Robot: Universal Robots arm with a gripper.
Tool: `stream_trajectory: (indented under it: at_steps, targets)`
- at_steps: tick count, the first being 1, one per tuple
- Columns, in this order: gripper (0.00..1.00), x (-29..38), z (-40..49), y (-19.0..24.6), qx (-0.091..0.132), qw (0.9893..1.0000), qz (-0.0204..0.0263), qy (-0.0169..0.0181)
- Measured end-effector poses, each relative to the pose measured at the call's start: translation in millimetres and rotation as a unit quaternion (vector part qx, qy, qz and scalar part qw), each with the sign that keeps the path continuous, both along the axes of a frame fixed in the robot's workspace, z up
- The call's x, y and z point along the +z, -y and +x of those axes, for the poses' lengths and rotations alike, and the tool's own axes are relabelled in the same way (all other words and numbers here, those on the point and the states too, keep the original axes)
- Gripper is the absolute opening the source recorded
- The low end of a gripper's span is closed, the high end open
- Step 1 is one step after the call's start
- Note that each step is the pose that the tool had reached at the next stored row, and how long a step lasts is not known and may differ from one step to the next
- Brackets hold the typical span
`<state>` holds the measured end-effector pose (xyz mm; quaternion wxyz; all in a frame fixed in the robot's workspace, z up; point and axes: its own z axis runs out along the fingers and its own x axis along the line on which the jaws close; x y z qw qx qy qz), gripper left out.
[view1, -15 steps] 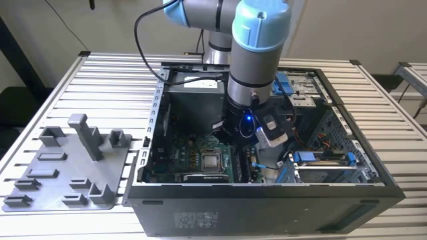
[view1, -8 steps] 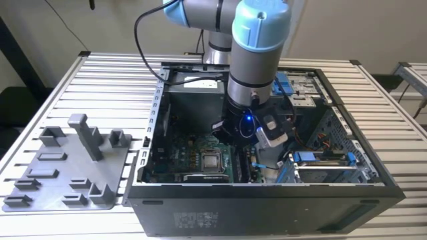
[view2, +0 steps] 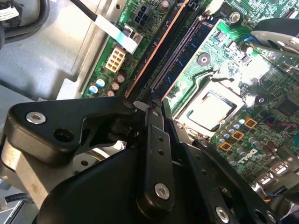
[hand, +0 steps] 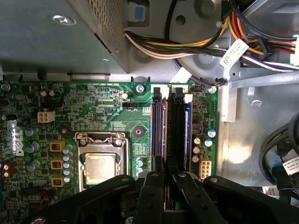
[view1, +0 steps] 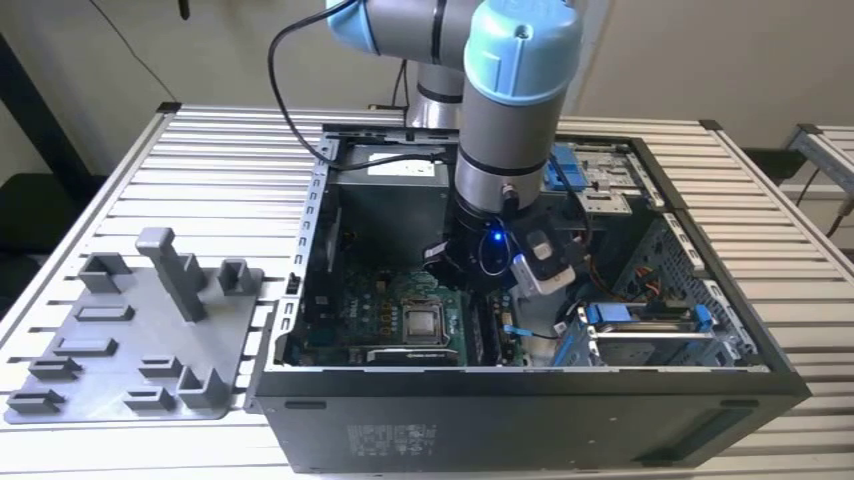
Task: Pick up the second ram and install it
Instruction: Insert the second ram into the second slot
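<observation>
The second ram (hand: pixel 175 130) is a long dark stick standing along the black memory sockets of the green motherboard (hand: pixel 93 107). In the second wrist view the second ram (view2: pixel 159 56) runs away from my fingertips beside a blue socket. My gripper (hand: pixel 168 173) is low inside the open computer case (view1: pixel 534 375), and its black fingers (hand: pixel 156 186) are closed on the stick's near end. My gripper (view2: pixel 152 109) is narrowed to a point at that end. In the exterior view my gripper (view1: pixel 491 300) hangs over the sockets, to the exterior view's right of the processor (view1: pixel 424 322).
A grey plastic tray (view1: pixel 80 370) with upright blocks lies on the slatted table at the exterior view's left. Inside the case are the power supply (view1: pixel 387 185), bundled cables (hand: pixel 187 42), a drive cage (view1: pixel 654 330) and the processor socket (hand: pixel 100 165).
</observation>
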<state>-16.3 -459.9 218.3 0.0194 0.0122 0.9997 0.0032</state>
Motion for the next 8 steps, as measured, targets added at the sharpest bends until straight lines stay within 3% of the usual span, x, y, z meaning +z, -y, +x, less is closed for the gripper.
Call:
stream_trajectory:
  at_steps: [8]
  targets:
    - [0.14,-0.1,0.0,-1.6,0.0,1.0,0.0001,0.0]
